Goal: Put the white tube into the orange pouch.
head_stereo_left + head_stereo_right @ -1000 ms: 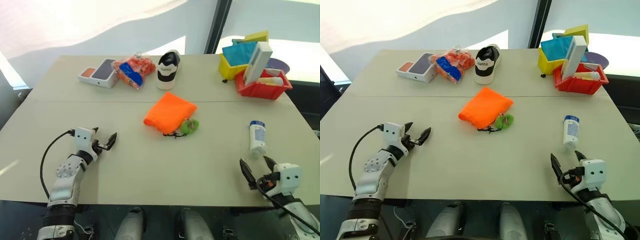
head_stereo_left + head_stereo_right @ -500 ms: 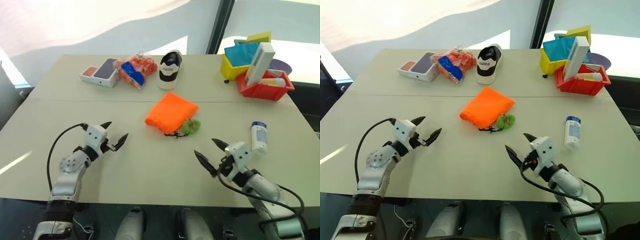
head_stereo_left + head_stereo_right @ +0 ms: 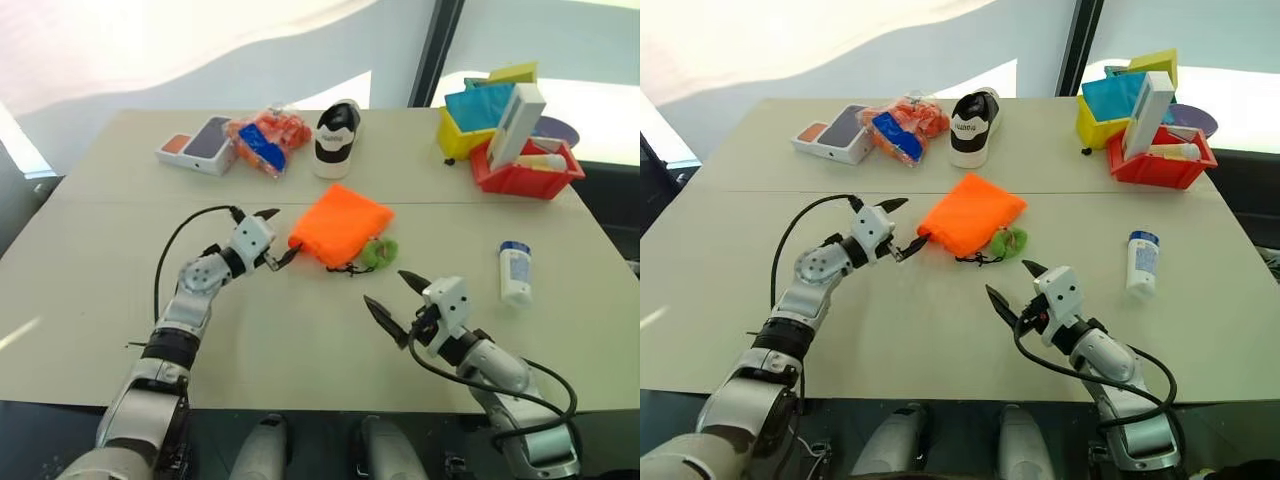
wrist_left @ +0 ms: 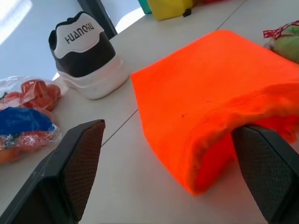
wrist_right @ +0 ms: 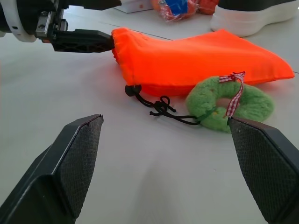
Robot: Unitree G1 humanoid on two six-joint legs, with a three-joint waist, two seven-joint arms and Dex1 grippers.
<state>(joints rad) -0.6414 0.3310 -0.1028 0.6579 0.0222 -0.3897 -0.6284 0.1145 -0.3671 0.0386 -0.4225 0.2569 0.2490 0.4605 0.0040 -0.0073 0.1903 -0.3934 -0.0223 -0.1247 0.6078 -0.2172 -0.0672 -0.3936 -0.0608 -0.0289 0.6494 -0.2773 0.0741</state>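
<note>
**Caller:** Orange fabric is where the action sits right now. The orange pouch [image 3: 340,223] lies mid-tabletop [image 3: 300,340], and the left gripper [image 3: 277,238] is right at its gathered mouth, fingers spread wide, one tip just at the hem. From the left wrist view the opening of the pouch sits between those two fingers, nothing pinched yet.

**Analyst:** And the right side?

**Caller:** The right gripper [image 3: 395,300] hovers over bare tabletop, just short of the black cord [image 5: 159,106] and the fuzzy green ball [image 5: 229,106]. Fingers splayed, empty. It points toward the pouch, not toward the white tube [image 3: 515,272].

**Analyst:** Where does that leave the tube?

**Caller:** Lying flat, blue cap pointing away from the robot, well out to the right of the right arm and untouched. Well apart from the pouch too.

**Analyst:** So I'd judge we're at the very first step: getting hold of the pouch, with both arms converging on its open end.

**Caller:** Agreed. Next, I reckon, the left fingers need to close on the hem, catching one layer of cloth so the mouth lifts open rather than clamps flat. Then the right arm has to swing outward for the tube.

**Analyst:** Risk?

**Caller:** Soft cloth may slide or bunch, and that cord could snag a fingertip.
</note>
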